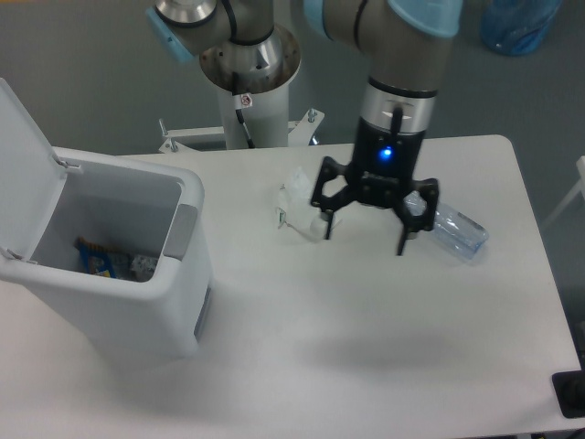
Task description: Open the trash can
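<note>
The trash can point(137, 302), a large white boxy plastic bin with rounded corners, stands at the left end of the white worktop point(384, 338). Its flat hinged lid point(23, 174) is swung up and back on the far left side, so the inside is in plain sight. A grey push-button tab point(180, 232) sits on the rim at the bin's right edge. At the bottom of the bin lie a blue and orange wrapper point(94, 257) and a small crumpled greyish scrap point(142, 266).

The black two-finger gripper point(366, 240) hangs above the middle of the worktop, well apart from the bin, on a grey arm with pale blue joint caps and a blue light lit on the wrist. Its fingers are spread wide and hold nothing. Just beside its left fingertip lies a crumpled piece of clear plastic film point(294, 203). Behind its right finger lies a clear plastic bottle point(450, 230) on its side, partly hidden by the gripper. A blue bag point(519, 23) sits on the floor at the top right, beyond the worktop.
</note>
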`<state>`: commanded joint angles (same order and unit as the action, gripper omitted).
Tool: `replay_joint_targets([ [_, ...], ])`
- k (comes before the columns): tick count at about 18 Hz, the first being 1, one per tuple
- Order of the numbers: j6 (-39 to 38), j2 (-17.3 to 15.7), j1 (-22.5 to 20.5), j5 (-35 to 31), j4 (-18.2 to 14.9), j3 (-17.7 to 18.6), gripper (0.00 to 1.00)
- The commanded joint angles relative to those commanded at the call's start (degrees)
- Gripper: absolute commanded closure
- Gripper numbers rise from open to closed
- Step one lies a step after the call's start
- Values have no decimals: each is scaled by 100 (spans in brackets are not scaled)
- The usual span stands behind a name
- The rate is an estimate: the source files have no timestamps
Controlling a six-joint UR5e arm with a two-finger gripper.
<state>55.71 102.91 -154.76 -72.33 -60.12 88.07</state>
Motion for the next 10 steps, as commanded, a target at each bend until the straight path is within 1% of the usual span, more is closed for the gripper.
replay_joint_targets([
  [2, 289, 264, -124, -131, -9, -141, 0],
  [3, 648, 378, -176, -410, -17, -185, 0],
  [5, 1482, 563, -273, -1200, -78, -211, 0],
  [6, 1808, 607, -274, -1622, -96, -203, 0],
  [7, 2038, 599, -274, -1896, -166, -203, 0],
  [10, 2154, 581, -282, -1916, -202, -220, 0],
])
